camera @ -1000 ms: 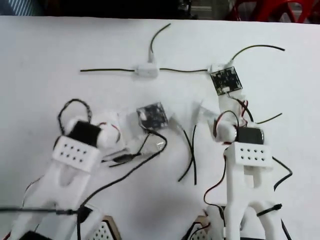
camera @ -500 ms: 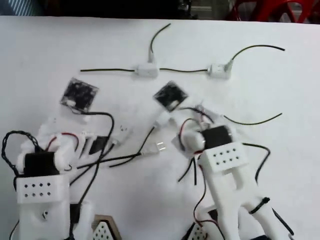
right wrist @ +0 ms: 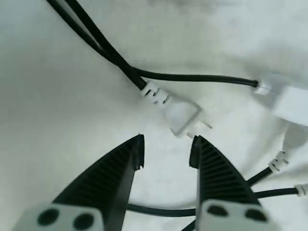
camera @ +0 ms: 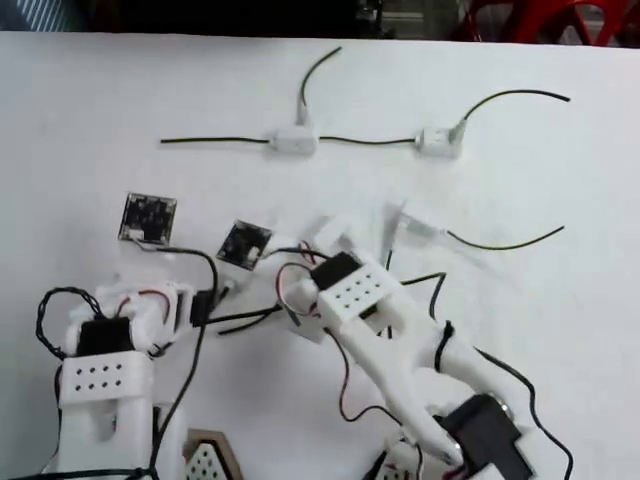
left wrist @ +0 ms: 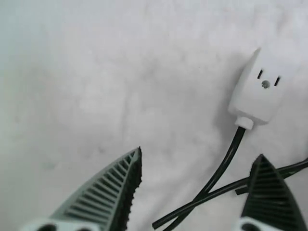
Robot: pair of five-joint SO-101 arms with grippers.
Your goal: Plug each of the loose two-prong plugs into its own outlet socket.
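A white two-prong plug [right wrist: 180, 115] on a black cord lies on the white table, prongs pointing away from its cord. My right gripper [right wrist: 167, 140] hangs just short of it, open by a narrow gap, nothing between the fingers. In the high view that gripper [camera: 283, 280] sits mid-table at the near side. A white outlet socket [left wrist: 260, 91] with a black cord lies ahead of my left gripper [left wrist: 199, 156], off to one side of it. That gripper is wide open and holds nothing; it is at the near left [camera: 185, 288].
Two white plug-and-socket pairs [camera: 292, 140] [camera: 438, 140] lie joined along the far side. Another white connector [camera: 410, 225] with a thin cord rests right of centre. Black cords [camera: 250, 318] cross between the arms. A second white piece [right wrist: 288, 103] lies beyond the plug.
My right arm has swung left from the right side to the middle of the table. My left arm has drawn back toward the near left corner.
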